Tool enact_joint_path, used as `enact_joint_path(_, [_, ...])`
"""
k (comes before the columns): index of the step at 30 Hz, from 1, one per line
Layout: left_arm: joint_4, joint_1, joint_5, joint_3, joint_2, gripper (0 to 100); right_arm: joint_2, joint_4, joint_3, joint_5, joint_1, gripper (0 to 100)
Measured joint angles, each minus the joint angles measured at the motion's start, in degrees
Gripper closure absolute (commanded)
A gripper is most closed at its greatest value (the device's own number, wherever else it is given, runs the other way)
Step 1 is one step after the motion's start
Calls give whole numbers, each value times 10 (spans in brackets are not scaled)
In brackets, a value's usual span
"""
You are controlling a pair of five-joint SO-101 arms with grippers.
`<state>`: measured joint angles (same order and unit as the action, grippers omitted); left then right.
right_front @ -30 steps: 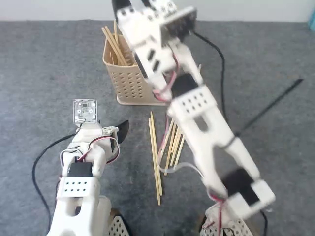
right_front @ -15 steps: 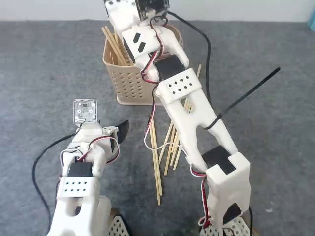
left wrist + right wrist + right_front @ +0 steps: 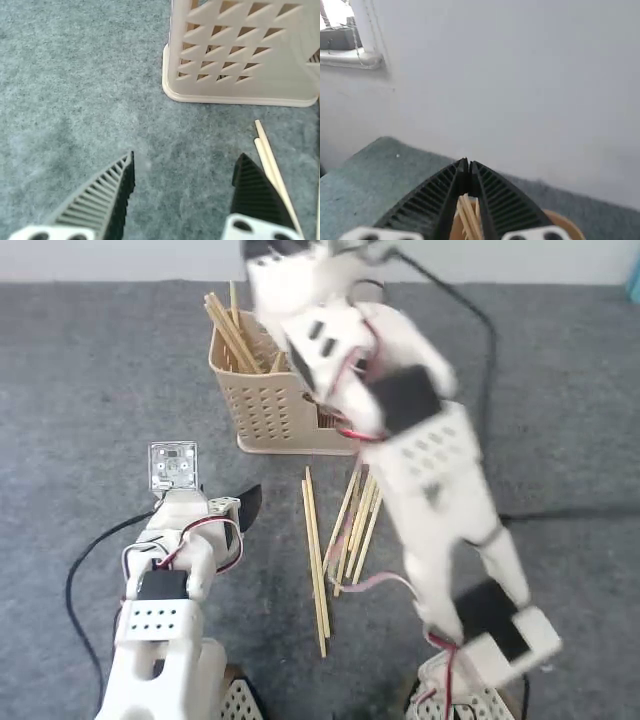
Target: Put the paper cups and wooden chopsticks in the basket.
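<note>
The right gripper (image 3: pixel 468 167), clenched on nothing by the basket (image 3: pixel 262 400), has no chopsticks to scatter onto the surface (image 3: pixel 100 370); the left gripper (image 3: pixel 182 175) sits released.

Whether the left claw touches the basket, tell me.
Apart. The left wrist view shows bare carpet between the open left claw and the basket.

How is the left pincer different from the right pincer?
The left pincer is open and holds nothing; the right pincer is shut and empty. The left pincer sits low over the carpet near the basket; the right pincer points toward a wall. Both have ridged, pointed fingers.
</note>
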<state>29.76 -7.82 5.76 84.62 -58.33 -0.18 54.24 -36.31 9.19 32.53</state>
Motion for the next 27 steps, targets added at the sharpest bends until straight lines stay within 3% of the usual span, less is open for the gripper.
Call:
enact_joint_path(5, [0, 0, 0, 0, 0, 699, -71, 236, -1, 36, -28, 992])
enact_joint_path(11, [0, 0, 0, 0, 0, 699, -98, 441, -1, 40, -93, 992])
enact_joint_path(16, [18, 6, 0, -4, 0, 699, -159, 464, 62, 40, -163, 992])
enact_joint_path(23, [75, 17, 0, -21, 0, 699, -320, 463, 288, 40, -171, 992])
enact_joint_path(27, [99, 45, 45, -40, 0, 699, -400, 434, 447, 40, -171, 992])
